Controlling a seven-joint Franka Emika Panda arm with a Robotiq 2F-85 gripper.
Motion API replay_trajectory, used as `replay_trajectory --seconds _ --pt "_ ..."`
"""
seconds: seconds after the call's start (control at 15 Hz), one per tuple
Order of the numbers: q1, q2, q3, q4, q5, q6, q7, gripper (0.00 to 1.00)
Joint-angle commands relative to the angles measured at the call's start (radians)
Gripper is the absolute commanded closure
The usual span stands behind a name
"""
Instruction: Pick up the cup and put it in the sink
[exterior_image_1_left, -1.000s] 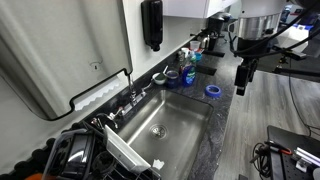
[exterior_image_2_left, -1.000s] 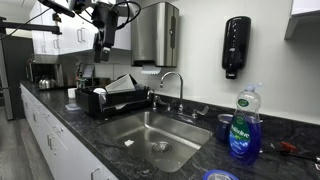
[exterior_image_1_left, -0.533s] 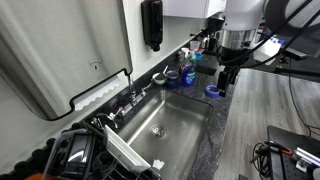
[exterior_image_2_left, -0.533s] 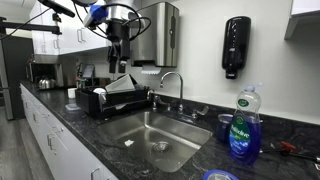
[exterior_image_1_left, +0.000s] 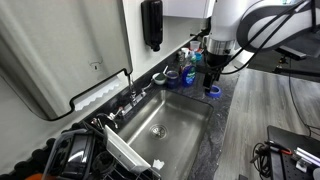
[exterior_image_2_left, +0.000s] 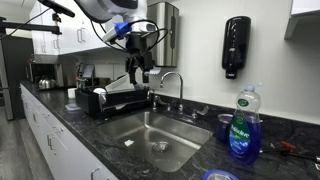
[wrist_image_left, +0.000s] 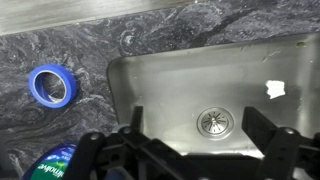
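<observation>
The gripper (wrist_image_left: 197, 130) hangs in the air over the sink (wrist_image_left: 165, 85), fingers released and spread wide with nothing between them. In the wrist view the round drain (wrist_image_left: 213, 122) shows in the gap. The cup (exterior_image_2_left: 222, 126) stands on the dark stone counter (wrist_image_left: 60, 45) at the sink's back rim, just beside the blue dish-soap bottle (exterior_image_2_left: 241, 122) and between it and the faucet (exterior_image_2_left: 172, 88), well apart from the gripper, while a flat blue tape ring (wrist_image_left: 52, 86) lies on the counter near the sink's corner.
</observation>
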Motion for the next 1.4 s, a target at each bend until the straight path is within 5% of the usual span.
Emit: replay_trajectory --seconds 0.0,0.4,0.87,1.33 --pt "-0.02 0.058 -0.032 0.036 -0.108 0.067 0.018 0.0" --pt "-0.027 0.13 -0.079 0.092 -0.248 0.108 0.082 0.0" --pt "-0.018 0.136 -0.085 0.113 -0.228 0.084 0.118 0.0" --pt "-0.008 0.224 -0.11 0.131 -0.381 0.16 0.327 0.0"
